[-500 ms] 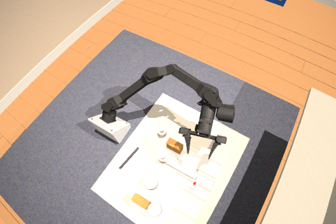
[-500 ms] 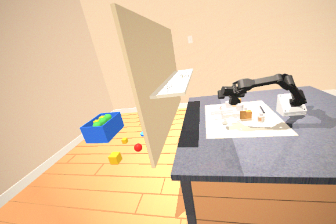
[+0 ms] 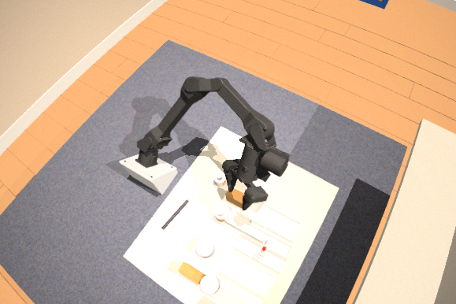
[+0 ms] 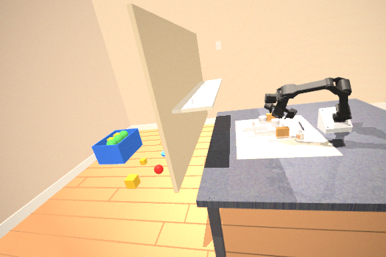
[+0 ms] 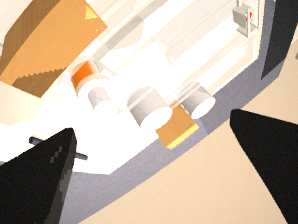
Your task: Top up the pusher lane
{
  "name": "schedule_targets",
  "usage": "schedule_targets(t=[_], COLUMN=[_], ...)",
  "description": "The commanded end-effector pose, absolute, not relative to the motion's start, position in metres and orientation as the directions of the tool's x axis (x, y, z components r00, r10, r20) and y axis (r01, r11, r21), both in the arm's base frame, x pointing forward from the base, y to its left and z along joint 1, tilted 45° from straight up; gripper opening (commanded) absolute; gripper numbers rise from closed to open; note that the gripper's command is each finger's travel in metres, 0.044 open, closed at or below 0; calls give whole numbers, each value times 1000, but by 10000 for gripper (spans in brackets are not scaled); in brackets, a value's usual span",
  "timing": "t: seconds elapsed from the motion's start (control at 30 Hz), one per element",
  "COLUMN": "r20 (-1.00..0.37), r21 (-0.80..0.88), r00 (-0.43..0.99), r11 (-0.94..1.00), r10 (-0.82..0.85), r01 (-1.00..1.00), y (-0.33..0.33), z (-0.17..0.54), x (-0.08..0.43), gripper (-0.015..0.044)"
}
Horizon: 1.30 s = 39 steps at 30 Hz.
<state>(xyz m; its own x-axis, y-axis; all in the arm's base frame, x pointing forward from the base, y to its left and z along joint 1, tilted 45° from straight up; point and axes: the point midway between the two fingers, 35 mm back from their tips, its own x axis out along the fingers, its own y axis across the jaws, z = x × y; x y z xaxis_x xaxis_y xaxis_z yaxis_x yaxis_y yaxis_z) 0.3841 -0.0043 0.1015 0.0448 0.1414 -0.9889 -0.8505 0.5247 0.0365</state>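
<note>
Hovering above the brown box (image 3: 235,198) (image 4: 282,132) (image 5: 50,42), the gripper (image 3: 238,198) (image 4: 278,116) (image 5: 154,125) stands released, its fingers wide apart with nothing between them. In the top view, a loose white-capped jar (image 3: 220,179) (image 4: 299,136) stands near the box's upper-left side; a similar jar (image 3: 220,214) (image 5: 89,82) stands below and left of the box, at the end of the sprung lane, and the dark pen (image 3: 175,214) (image 4: 301,126) (image 5: 40,142) lies farther left of it.

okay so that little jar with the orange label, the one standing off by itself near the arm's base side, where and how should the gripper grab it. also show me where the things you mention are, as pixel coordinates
Probably around the body of the jar (image 3: 220,180) (image 4: 299,136), fingers on opposite sides, coming down from above: it stands upright, and its cap is narrower.
</note>
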Motion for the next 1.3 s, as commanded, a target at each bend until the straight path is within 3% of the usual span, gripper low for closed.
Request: schedule_targets(t=[0.0,0.23,1.27], r20=[-885,-718,-713], r21=[426,696,701], r00=[-43,-43,-41], r11=[771,718,712], r10=[463,694,700], r01=[-474,-31,-21], y=[20,45,80], z=[100,108,77], x=[313,263,261], gripper=[440,440,440])
